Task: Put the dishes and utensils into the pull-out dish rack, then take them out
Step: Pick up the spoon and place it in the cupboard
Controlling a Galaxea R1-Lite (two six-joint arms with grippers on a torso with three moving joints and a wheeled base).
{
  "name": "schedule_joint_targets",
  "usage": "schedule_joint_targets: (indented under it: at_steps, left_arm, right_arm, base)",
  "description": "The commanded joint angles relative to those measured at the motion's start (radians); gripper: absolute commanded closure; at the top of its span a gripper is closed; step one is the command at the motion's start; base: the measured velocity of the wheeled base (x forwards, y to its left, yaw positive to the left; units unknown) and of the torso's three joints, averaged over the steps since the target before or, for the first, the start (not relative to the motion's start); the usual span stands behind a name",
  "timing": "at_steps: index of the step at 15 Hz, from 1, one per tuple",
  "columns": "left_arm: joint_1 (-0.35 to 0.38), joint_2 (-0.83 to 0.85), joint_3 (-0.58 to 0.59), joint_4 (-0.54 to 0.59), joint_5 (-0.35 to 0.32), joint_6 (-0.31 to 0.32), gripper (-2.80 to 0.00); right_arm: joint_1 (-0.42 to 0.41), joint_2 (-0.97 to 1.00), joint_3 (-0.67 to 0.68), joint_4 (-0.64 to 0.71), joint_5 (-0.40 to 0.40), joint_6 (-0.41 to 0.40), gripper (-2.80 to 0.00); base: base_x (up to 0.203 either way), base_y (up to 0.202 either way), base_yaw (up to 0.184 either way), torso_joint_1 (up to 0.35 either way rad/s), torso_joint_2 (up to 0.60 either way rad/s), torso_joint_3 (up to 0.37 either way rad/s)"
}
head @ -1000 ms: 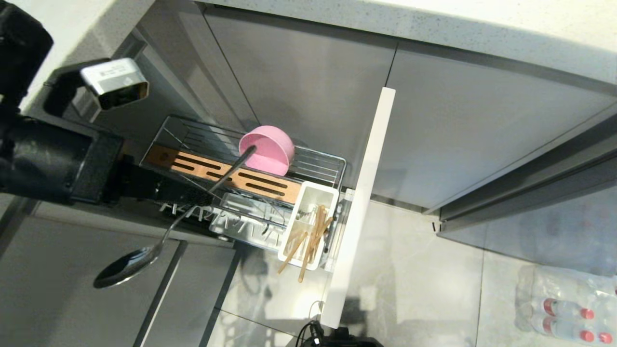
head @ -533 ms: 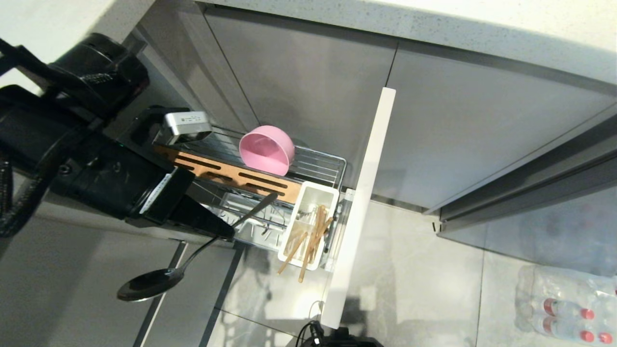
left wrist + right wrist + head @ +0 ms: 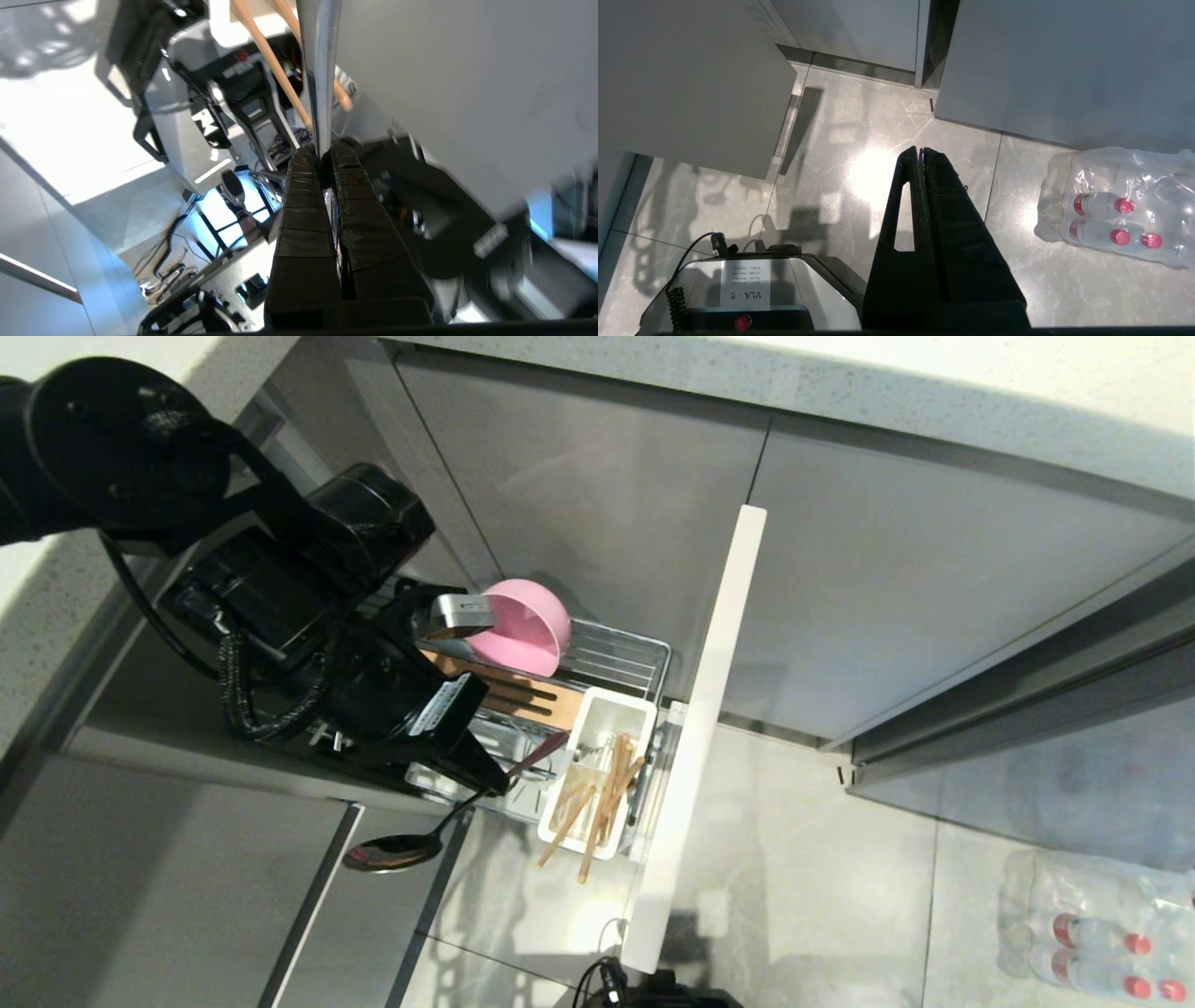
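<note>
Clamped tight on the slim silver metal spoon, the left gripper holds its handle tip just beside the white rectangular utensil cup of the chrome wire pull-out dish rack, where the light wooden chopsticks and small round pink bowl already sit; the spoon is not yet loaded, no plate shows, and the closed right gripper hangs over the floor.

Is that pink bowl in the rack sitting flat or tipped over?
Tipped. The pink bowl lies on its side on the wire rack, its open mouth facing sideways toward the left arm rather than up.

One pink bowl, one spoon (chopsticks uncountable).
</note>
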Motion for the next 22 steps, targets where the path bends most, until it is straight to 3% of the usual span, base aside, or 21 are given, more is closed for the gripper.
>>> schedule_joint_targets:
  at_steps: [1,4,16,22]
  left_arm:
    - [-0.001,0.072,-0.033,0.006,0.008,-0.004,0.0]
    - [-0.001,0.113,-0.041,-0.039,0.041,-0.006,0.0]
    - [-0.041,0.193,-0.045,-0.228,0.047,-0.019,0.0]
    - [-0.041,0.232,-0.07,-0.275,0.093,-0.019,0.0]
  right_arm:
    - [0.0,0.002,0.0,0.0,-0.001,0.0,0.0]
    - [0.0,0.0,0.0,0.0,0.0,0.0,0.0]
    - [0.0,0.001,0.0,0.0,0.0,0.0,0.0]
    - [0.0,0.001,0.0,0.0,-0.001,0.0,0.0]
  base:
    - [0.0,0.0,0.0,0.0,0.0,0.0]
    - [0.0,0.0,0.0,0.0,0.0,0.0]
    - [0.0,0.0,0.0,0.0,0.0,0.0]
    - [0.0,0.0,0.0,0.0,0.0,0.0]
